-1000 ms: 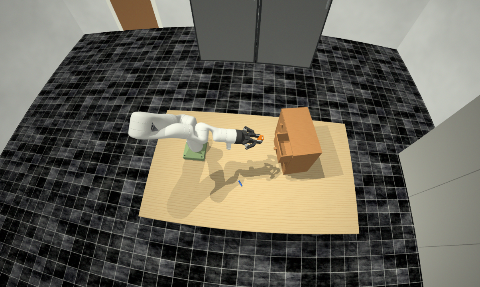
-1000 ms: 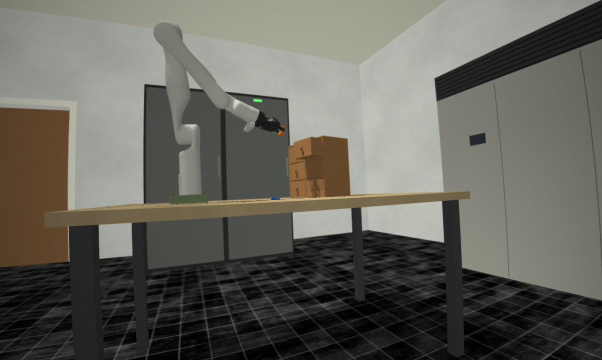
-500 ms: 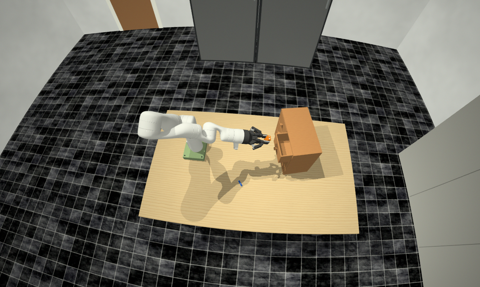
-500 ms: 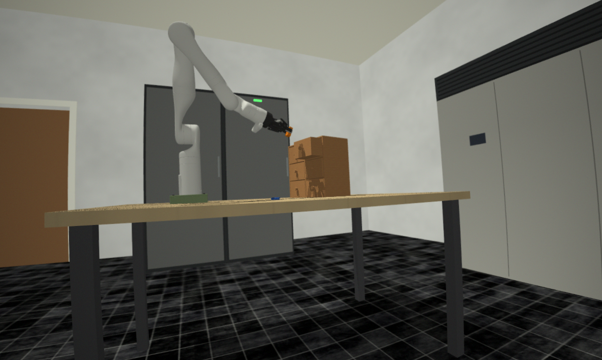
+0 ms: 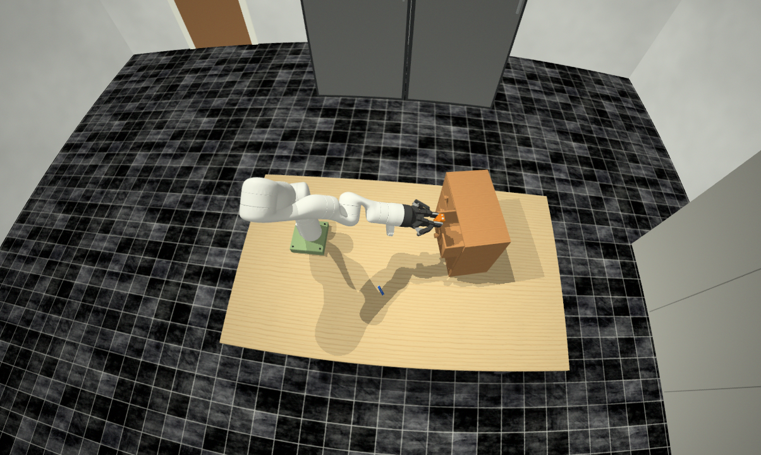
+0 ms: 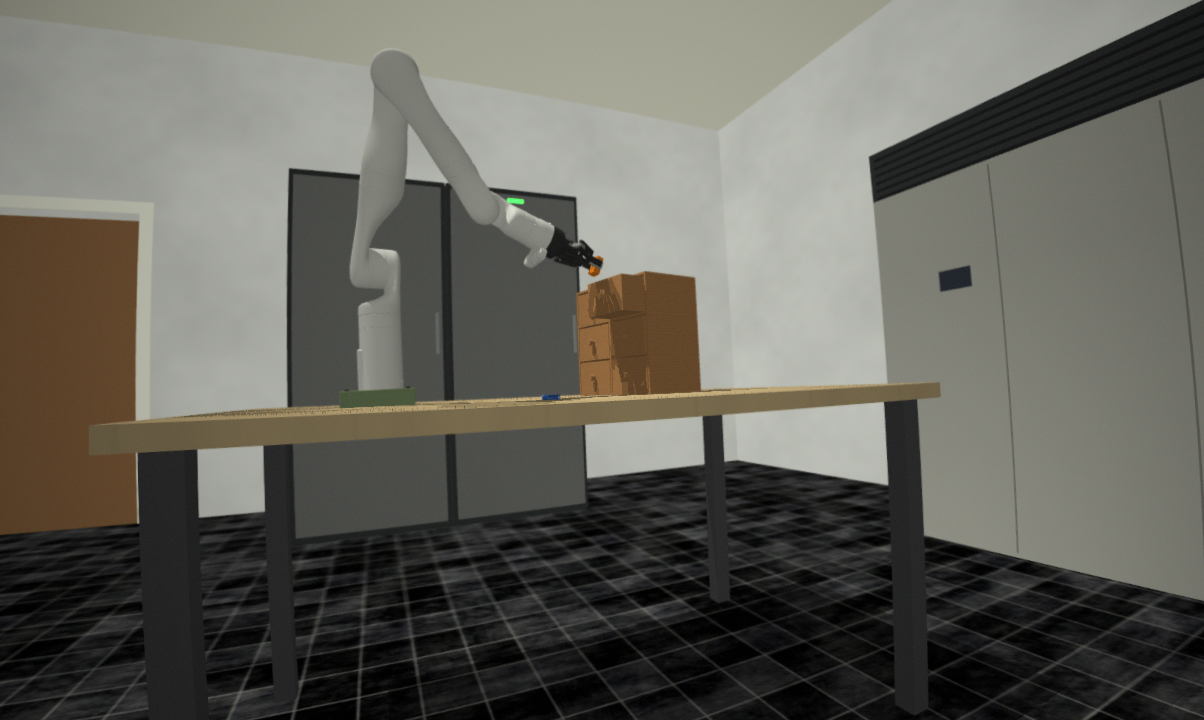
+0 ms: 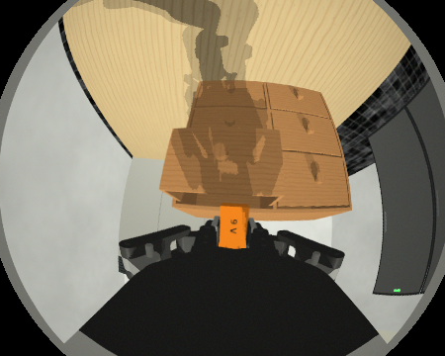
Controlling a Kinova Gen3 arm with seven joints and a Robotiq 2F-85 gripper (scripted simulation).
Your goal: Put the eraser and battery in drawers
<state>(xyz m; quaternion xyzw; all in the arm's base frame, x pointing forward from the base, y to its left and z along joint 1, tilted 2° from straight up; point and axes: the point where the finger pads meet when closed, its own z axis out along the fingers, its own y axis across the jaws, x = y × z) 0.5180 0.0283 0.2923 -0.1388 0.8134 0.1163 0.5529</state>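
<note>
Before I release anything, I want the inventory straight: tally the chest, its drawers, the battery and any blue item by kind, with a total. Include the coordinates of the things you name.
Chest [image 5: 479, 209] [image 6: 673, 331] [image 7: 311, 215]: 1
Drawers [image 5: 454, 238] [image 6: 610, 297] [image 7: 193, 163]: 6
Battery [image 5: 439, 217] [image 7: 233, 226]: 1
Blue item [image 5: 380, 290] [image 6: 550, 396]: 1
Total: 9

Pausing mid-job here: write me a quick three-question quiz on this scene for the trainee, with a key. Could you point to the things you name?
1. Multiple choice: what is the gripper [image 5: 438, 219] [image 6: 593, 262] [image 7: 233, 225] holding?
A) a spoon
B) the orange battery [image 5: 439, 217] [image 7: 232, 226]
C) nothing

2. True or false: the drawer standing furthest out [image 5: 454, 236] [image 6: 629, 293] [image 7: 190, 148] is in the top row.

3. Fill in: the small blue thing [image 5: 380, 291] [image 6: 550, 396] lies on the ____.

Key: 1 B; 2 true; 3 table [image 5: 485, 328] [image 6: 499, 416] [image 7: 109, 89].
</note>
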